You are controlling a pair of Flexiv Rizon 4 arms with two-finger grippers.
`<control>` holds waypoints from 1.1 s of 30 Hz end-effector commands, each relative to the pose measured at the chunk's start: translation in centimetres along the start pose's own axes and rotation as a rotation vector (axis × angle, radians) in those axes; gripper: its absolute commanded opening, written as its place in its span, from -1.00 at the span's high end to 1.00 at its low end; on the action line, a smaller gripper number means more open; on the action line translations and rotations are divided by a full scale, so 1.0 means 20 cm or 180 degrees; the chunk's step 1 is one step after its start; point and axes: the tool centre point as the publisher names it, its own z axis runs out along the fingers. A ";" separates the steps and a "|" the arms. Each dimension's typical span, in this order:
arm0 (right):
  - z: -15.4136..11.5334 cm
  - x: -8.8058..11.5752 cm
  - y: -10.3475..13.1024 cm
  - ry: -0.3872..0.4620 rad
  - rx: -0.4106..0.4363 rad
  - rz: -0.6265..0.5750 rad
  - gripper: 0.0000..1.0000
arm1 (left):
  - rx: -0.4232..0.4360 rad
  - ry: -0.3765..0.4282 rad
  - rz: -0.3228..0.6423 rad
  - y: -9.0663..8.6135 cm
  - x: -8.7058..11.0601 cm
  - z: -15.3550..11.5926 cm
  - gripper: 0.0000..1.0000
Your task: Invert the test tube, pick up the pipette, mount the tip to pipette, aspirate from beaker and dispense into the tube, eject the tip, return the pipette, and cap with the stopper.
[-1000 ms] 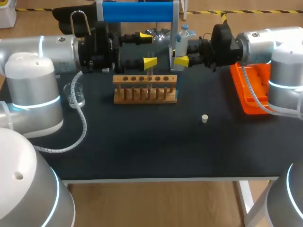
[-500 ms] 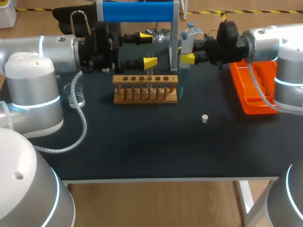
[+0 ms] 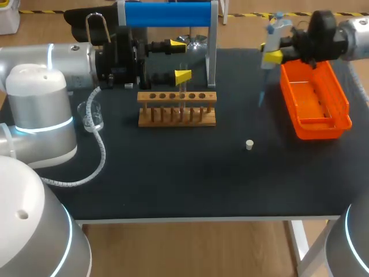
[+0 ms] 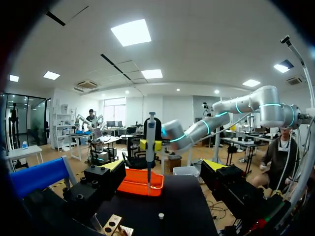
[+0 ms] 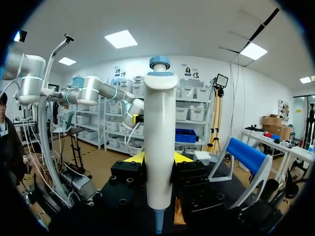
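The robot's right gripper (image 3: 273, 49) is pinching the white pipette with a blue plunger cap (image 5: 160, 142). The right wrist view shows a yellow-tipped finger pressed to each side of the barrel. The pipette hangs upright, plunger up, with a thin pale-blue tip (image 3: 260, 95) on its lower end. It is held clear above the black worktop (image 3: 173, 173), near the far right corner and just beside the far left corner of the orange plastic tray (image 3: 314, 104). The tray lies along the worktop's right edge.

The left gripper (image 3: 180, 59) sits over the far middle of the worktop with its fingers spread wide. One yellow tip is close beside the upper end of the clear glass test tube (image 3: 183, 86), but whether it touches the tube cannot be told. The other tip is well behind the tube. The tube stands upright in the wooden test tube rack (image 3: 177, 108), in a hole just right of the rack's middle.

Behind the rack, at the far edge, stands a grey frame carrying a blue horizontal bar (image 3: 167, 14). A clear glass beaker (image 3: 92, 115) stands near the left edge, beside the left arm's coiled cable. The small cream stopper (image 3: 249, 145) lies alone on the worktop, right of centre, between the rack and the tray and nearer the front than either.
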 end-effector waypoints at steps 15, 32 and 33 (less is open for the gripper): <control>-0.55 -0.06 -0.03 -0.0054 -0.0078 -0.0004 1.00 | 0.0002 -0.0011 0.0003 0.00 0.00 0.00 -1.00; -0.85 -0.08 -0.07 -0.0175 -0.0214 0.0024 1.00 | 0.0002 -0.0011 0.0003 0.00 0.00 0.00 -1.00; -0.86 -0.08 -0.07 -0.0176 -0.0230 0.0036 1.00 | 0.0002 -0.0011 0.0003 0.00 0.00 0.00 -1.00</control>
